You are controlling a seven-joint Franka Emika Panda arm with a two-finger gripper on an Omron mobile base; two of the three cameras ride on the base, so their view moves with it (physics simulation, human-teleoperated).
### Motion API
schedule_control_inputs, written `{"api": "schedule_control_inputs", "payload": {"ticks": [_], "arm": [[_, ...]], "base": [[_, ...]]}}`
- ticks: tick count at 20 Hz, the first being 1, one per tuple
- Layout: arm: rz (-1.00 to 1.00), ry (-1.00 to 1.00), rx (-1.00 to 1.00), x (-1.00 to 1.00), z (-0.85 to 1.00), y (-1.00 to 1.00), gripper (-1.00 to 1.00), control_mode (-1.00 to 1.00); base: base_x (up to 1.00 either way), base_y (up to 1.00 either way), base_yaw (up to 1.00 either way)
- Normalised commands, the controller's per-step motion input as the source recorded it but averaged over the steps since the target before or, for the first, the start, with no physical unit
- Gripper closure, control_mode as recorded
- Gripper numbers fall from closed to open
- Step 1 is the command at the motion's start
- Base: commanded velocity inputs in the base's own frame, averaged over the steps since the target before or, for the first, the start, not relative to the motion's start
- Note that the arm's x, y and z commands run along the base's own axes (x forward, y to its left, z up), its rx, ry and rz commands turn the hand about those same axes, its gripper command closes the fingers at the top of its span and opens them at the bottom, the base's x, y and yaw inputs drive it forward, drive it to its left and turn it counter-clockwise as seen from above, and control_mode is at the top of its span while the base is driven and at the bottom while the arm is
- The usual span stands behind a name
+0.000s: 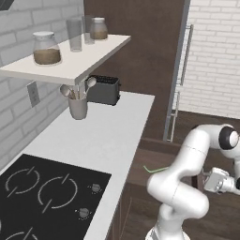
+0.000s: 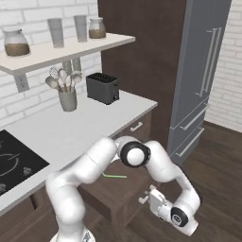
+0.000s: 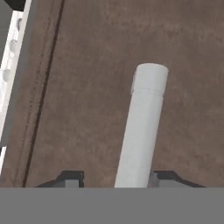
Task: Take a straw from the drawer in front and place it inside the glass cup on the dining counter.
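Brown wooden drawer [image 2: 118,189], wide and shallow, stands pulled out from the cabinets below the front edge of the white worktop [image 1: 101,136]. The thin, bright green straw [image 2: 115,177] lies flat on the drawer floor near its back edge; in the left base view the white arm covers one end of it, and in the right base view its left end meets the arm's upper link. The two-finger gripper [image 3: 114,178] is at the drawer's flat front panel, where the pale grey cylindrical handle [image 3: 142,127] runs up between its dark fingertips [image 3: 70,178]. The fingers stand partly apart on either side of the bar; whether they touch it cannot be told, as their tips are cut off at the bottom of the hand view. From the base cameras the hand is seen from behind, low beside the drawer front, and its fingers are too small to make out.
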Motion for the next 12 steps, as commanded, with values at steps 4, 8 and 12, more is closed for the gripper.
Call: {"api": "schedule_control_inputs", "payload": {"ticks": [4,8,12], "arm": [[0.00,0.06,-0.23,-0.13,-0.12,-0.59,-1.00,-1.00],[0.00,0.03,-0.30,-0.14,0.04,-0.44,-1.00,-1.00],[0.00,0.00,-0.32,-0.23,0.87,-0.06,-1.00,-1.00]], "base": [[0.00,0.00,0.00],[0.00,0.00,0.00],[0.00,0.00,0.00]]}}
